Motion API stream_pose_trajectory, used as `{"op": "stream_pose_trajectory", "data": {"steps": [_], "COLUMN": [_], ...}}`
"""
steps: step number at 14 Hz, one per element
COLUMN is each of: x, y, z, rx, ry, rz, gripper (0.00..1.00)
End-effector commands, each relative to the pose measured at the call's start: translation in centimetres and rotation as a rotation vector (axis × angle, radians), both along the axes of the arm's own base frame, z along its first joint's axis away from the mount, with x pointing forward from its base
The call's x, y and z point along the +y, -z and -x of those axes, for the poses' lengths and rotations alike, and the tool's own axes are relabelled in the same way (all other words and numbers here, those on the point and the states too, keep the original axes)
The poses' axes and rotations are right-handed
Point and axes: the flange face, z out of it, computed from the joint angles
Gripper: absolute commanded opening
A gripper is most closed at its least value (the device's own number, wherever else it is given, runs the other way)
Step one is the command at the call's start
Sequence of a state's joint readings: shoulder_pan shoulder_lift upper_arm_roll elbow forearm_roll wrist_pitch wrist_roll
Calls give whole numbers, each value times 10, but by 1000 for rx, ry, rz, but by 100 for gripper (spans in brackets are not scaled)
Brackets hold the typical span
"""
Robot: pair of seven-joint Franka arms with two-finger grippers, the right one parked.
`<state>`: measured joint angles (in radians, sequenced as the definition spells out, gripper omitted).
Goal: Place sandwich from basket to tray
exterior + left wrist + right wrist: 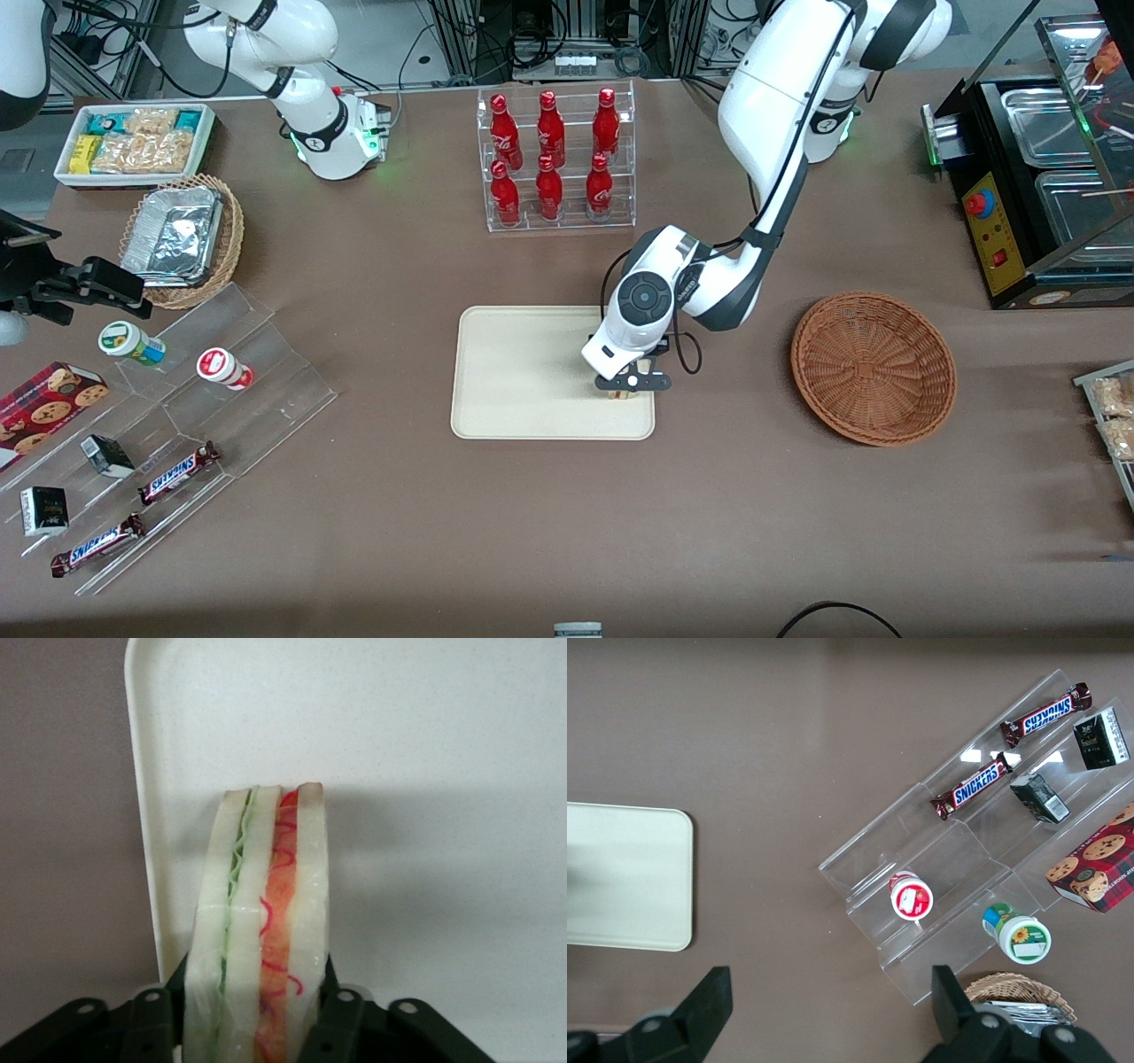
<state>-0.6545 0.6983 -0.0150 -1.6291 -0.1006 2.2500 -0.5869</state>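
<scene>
Black pincer (631, 385) mostly hides sandwich (266, 930).

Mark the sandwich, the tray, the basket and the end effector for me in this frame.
sandwich (261, 930): left wrist view, on its layered cut edge.
tray (514, 372): front view, on its bare floor.
basket (873, 368): front view, on its empty woven bottom.
end effector (631, 385): front view, between the fingertips, shut on the sandwich over the tray.
</scene>
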Motion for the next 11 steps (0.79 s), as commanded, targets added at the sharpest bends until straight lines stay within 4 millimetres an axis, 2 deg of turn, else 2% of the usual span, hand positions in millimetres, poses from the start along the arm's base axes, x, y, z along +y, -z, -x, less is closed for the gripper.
{"op": "stream_pose_trajectory", "data": {"steps": [1, 3, 5, 7, 9, 11], "x": [8, 20, 61, 115, 187, 253], "y": [-34, -74, -132, -176, -210, -253], "z": [-17, -20, -31, -38, -43, -39], "rx": [-41, -23, -19, 23, 32, 35], "ry": [-53, -143, -230, -264, -234, -219], "rz": [7, -15, -46, -72, -44, -29], "gripper": [100, 100, 100, 100, 100, 100]}}
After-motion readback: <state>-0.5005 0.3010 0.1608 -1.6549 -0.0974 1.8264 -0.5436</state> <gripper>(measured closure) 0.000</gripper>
